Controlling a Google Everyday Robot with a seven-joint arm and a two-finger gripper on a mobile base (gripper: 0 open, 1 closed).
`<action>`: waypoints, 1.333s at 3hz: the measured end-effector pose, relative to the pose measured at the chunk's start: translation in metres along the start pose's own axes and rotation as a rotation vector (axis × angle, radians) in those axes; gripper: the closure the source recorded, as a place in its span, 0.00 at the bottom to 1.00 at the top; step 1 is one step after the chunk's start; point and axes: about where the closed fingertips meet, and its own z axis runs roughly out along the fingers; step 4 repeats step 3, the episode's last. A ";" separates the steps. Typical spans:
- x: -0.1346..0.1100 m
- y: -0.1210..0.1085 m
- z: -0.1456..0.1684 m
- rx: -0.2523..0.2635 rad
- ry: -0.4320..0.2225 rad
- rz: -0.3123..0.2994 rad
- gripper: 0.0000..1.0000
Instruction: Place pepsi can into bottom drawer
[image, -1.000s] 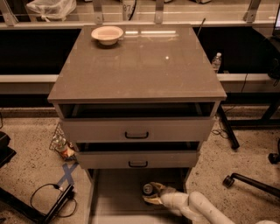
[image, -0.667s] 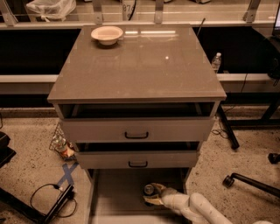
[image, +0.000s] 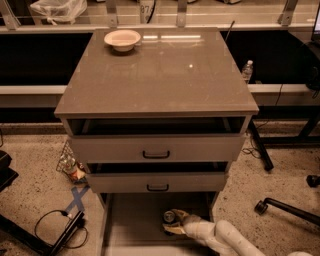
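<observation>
- bottom drawer (image: 131, 227): grey-beige floor.
- pepsi can (image: 169, 216), in the bottom drawer: dark, silver top.
- tool (image: 176, 223), in the bottom drawer: tan, on a white arm (image: 225, 237).
- bowl (image: 122, 39): cream.
- tape cross (image: 76, 200), left of the bottom drawer: blue.

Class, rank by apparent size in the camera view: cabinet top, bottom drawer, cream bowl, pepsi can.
Largest first: cabinet top, bottom drawer, cream bowl, pepsi can; the claw sits by the can inside the drawer.

Drawers (image: 156, 147): 3, bottom drawer (image: 135, 222) included. Black handles (image: 156, 154): 2. Cream bowl (image: 122, 39) on counter (image: 160, 75): 1. Pepsi can (image: 169, 216): 1. Hand (image: 175, 223), in bottom drawer: 1. Water bottle (image: 247, 70): 1.
</observation>
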 end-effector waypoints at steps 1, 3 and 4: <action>0.000 0.001 0.002 -0.003 -0.001 0.001 0.28; -0.001 0.004 0.005 -0.008 -0.003 0.002 0.00; -0.001 0.004 0.005 -0.008 -0.003 0.002 0.00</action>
